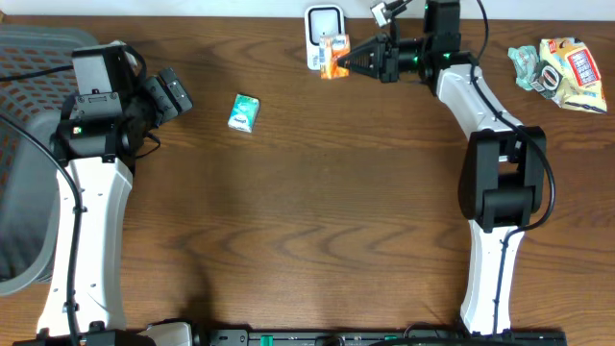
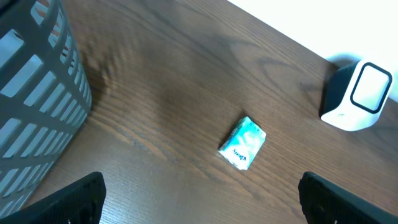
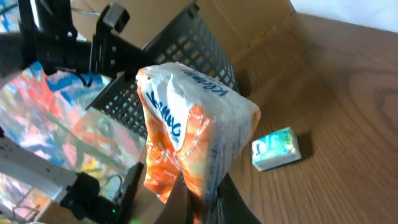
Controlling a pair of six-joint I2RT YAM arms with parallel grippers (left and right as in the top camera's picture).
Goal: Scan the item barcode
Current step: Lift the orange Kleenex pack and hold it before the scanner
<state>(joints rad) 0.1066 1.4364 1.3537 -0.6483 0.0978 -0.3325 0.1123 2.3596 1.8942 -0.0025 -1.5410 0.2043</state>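
grey slatted basket (image 1: 29, 53) far left; crumpled snack packets (image 1: 562, 67) far right

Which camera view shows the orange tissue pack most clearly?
The right wrist view: the orange tissue pack is large and close, pinched in the right claw, its print visible. Overhead it is small, at the scanner. The left wrist view does not show it.

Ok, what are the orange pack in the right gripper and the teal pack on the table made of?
Orange pack: soft glossy plastic film, judging by its wrinkles and sheen. Teal pack: apparently similar film wrap, creased and slightly shiny.
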